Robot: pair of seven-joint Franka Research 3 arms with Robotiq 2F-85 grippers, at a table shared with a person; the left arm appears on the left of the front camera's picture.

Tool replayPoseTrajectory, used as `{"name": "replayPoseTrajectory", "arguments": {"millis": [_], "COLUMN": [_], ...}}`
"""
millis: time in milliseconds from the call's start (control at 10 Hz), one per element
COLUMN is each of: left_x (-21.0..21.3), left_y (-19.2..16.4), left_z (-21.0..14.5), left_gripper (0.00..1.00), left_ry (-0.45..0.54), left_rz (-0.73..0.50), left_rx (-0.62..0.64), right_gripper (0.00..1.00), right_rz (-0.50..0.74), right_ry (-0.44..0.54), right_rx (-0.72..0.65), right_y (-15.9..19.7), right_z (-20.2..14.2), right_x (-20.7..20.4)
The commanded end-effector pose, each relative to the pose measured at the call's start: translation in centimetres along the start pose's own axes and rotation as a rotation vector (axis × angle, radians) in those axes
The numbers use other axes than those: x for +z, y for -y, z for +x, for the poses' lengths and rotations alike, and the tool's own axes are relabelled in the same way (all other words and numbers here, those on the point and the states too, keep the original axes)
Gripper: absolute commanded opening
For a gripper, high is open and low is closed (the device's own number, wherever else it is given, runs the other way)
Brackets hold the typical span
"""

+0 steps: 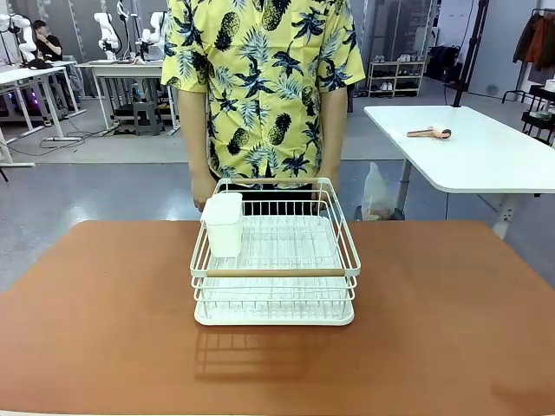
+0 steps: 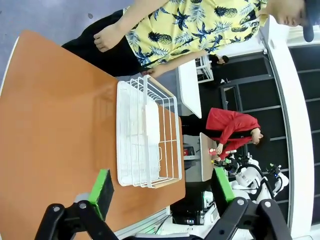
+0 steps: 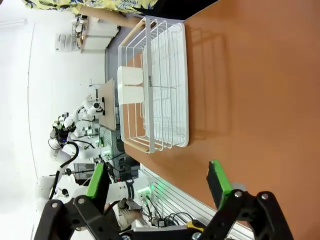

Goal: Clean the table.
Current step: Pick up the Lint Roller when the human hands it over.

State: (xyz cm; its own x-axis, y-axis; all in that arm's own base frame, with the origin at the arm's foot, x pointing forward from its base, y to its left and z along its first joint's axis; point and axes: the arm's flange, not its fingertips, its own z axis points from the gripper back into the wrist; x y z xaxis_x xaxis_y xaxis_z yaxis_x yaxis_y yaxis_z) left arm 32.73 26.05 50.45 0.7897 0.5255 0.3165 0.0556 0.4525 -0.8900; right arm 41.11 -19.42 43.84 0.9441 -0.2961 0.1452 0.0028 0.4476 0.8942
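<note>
The rack [image 1: 351, 244] stands mid-width on the table [image 1: 104, 334], towards the far edge; left gripper [image 2: 161, 187] and right gripper [image 3: 156, 182] both gape wide, empty; probably best to grip opposite side rims together, lifting level.

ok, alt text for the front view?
A white wire dish rack with wooden rails and a white plastic cutlery cup on its left side sits on the reddish-brown table. A person in a yellow pineapple-print shirt stands just behind it.
</note>
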Motion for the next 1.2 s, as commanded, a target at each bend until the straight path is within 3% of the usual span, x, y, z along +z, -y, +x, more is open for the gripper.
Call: {"name": "replayPoseTrajectory", "arguments": {"millis": [0, 300, 500, 600, 1100], "left_x": [0.3, 0.7, -0.8, 0.6, 0.6], "left_y": [0.3, 0.5, 0.7, 0.0, 0.0], "left_z": [-0.5, -0.7, -0.4, -0.1, -0.1], "left_gripper": [1.0, 1.0, 1.0, 1.0, 1.0], "left_ry": [0.012, 0.015, 0.066, 0.018, 0.018], "left_rz": [0.025, 0.046, 0.073, 0.026, 0.026], "left_rx": [0.036, 0.033, -0.006, 0.017, 0.017], "right_gripper": [1.0, 1.0, 1.0, 1.0, 1.0], "right_rz": [0.009, 0.004, 0.002, 0.002, 0.002], "right_ry": [0.047, 0.089, 0.079, 0.079, 0.079], "right_rx": [0.017, -0.032, -0.047, -0.047, -0.047], "right_y": [0.5, 1.9, 1.9, 1.9, 1.9], "right_z": [-1.4, -3.0, -1.8, -1.8, -1.8], "right_x": [1.8, 2.9, 3.3, 3.3, 3.3]}}
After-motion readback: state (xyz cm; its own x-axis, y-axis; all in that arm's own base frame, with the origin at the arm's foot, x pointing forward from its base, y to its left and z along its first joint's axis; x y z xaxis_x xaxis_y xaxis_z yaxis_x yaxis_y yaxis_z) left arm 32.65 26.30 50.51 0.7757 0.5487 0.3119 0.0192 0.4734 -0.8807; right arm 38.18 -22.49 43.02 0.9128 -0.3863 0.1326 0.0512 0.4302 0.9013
